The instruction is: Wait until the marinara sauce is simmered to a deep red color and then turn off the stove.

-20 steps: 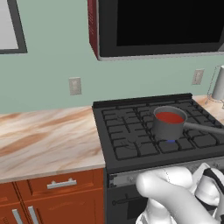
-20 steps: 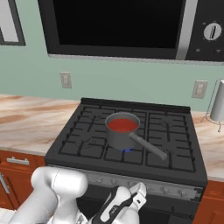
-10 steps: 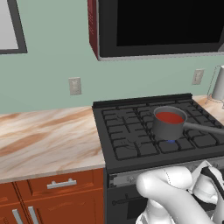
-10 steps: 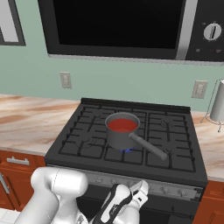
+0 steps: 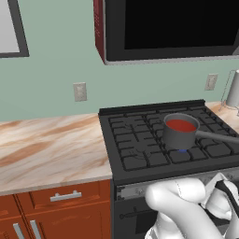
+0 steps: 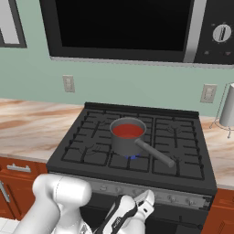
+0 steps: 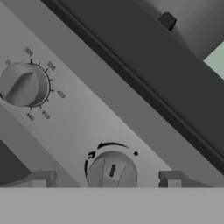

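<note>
The marinara sauce (image 6: 128, 131) (image 5: 181, 125) is a smooth red disc in a grey saucepan (image 6: 122, 144) on the black stove (image 6: 183, 165) (image 5: 135, 150). A small blue flame (image 6: 133, 157) burns under the pan. My gripper (image 6: 145, 201) hangs low in front of the stove's silver knob strip (image 6: 183, 199). In the hand view my gripper (image 7: 106, 179) is open, with a round silver knob (image 7: 111, 168) between the fingertips (image 7: 39, 179), a gap on each side. A second dial (image 7: 22, 85) with temperature marks sits up and to the left.
The pan's long handle (image 6: 155, 153) points toward the front right of the stove. A black microwave (image 6: 123, 27) hangs above. Marble counter (image 6: 27, 128) runs left over wooden drawers (image 5: 65, 198). A white paper towel roll (image 6: 227, 107) stands on the right counter.
My hand has edged slightly up and right toward the knob strip. The pan and sauce look the same.
</note>
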Robot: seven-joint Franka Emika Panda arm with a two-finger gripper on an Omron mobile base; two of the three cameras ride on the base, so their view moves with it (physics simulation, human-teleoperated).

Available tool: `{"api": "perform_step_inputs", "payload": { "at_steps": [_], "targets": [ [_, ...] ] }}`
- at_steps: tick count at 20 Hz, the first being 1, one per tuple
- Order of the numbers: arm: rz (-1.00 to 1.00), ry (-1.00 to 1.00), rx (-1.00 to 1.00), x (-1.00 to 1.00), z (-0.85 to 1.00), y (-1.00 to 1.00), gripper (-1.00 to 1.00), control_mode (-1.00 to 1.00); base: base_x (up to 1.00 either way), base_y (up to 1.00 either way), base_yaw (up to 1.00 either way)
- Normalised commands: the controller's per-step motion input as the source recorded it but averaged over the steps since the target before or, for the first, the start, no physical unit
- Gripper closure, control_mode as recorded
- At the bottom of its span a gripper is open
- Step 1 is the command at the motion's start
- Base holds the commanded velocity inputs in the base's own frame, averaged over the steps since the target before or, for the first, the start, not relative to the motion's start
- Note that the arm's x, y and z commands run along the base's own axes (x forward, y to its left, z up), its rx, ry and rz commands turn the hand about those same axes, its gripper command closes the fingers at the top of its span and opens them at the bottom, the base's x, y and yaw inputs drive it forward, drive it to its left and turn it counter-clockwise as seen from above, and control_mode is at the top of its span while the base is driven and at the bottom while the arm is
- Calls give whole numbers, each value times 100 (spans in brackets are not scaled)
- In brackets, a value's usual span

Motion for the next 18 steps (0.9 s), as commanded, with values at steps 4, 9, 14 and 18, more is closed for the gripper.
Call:
{"api": "perform_step_inputs", "payload": {
  "at_steps": [4,9,14,18],
  "targets": [
    [0,-1,0,-5,0,0,-100,-100,0,0,0],
    [0,0,0,5,0,0,-100,-100,0,0,0],
    [0,0,0,9,0,0,-100,-100,0,0,0],
    [-2,0,0,16,8,0,-100,-100,0,0,0]
  ]
}}
